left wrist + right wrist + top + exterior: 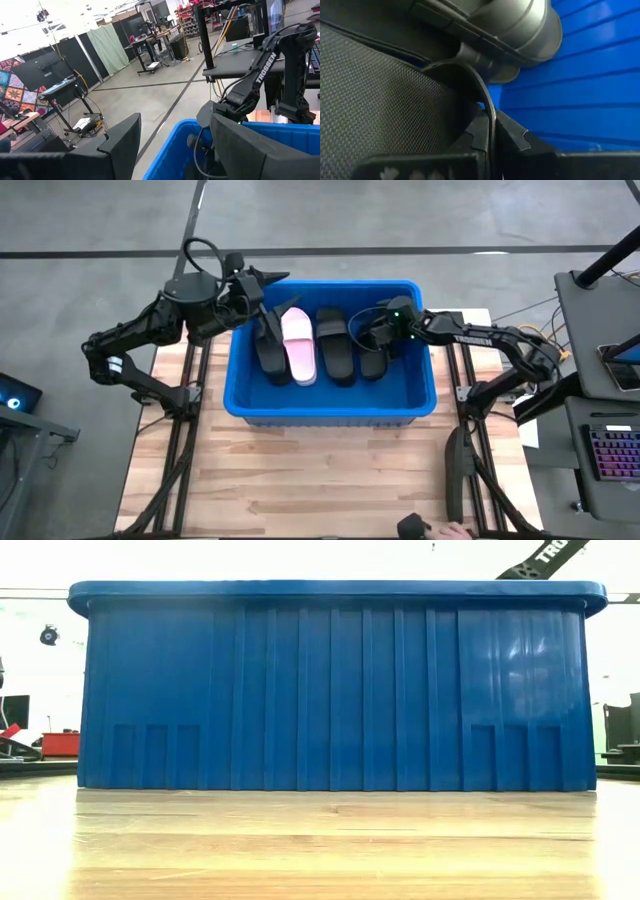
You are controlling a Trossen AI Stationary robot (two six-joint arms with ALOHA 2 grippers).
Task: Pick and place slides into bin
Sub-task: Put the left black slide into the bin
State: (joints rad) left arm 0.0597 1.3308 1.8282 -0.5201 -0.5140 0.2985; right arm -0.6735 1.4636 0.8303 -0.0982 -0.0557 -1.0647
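Observation:
The blue bin [330,405] stands mid-table and fills the low view [330,690]. Inside it lie a black slide [272,355], a pale pink slide [300,350], a second black slide [336,350] and a third black slide [373,362], side by side. My left gripper [268,295] is open and empty over the bin's far left corner; its fingers stand wide apart in the left wrist view [175,125]. My right gripper [368,330] is down inside the bin at the far end of the rightmost black slide, shut on it [492,130]. My right gripper pinches a thin curved black edge of the slide's strap [489,107] between its two fingertips. The slide's textured black surface [385,100] lies close beside the fingers. In the high view the arm covers the place of contact. I cannot tell whether the slide is lifted off the bin's floor.
The bin's blue ribbed wall [580,75] is close beside my right gripper. Bare wooden tabletop [320,470] lies in front of the bin. A desk with a keyboard [610,450] stands off the table's right. A hand [455,532] shows at the near edge.

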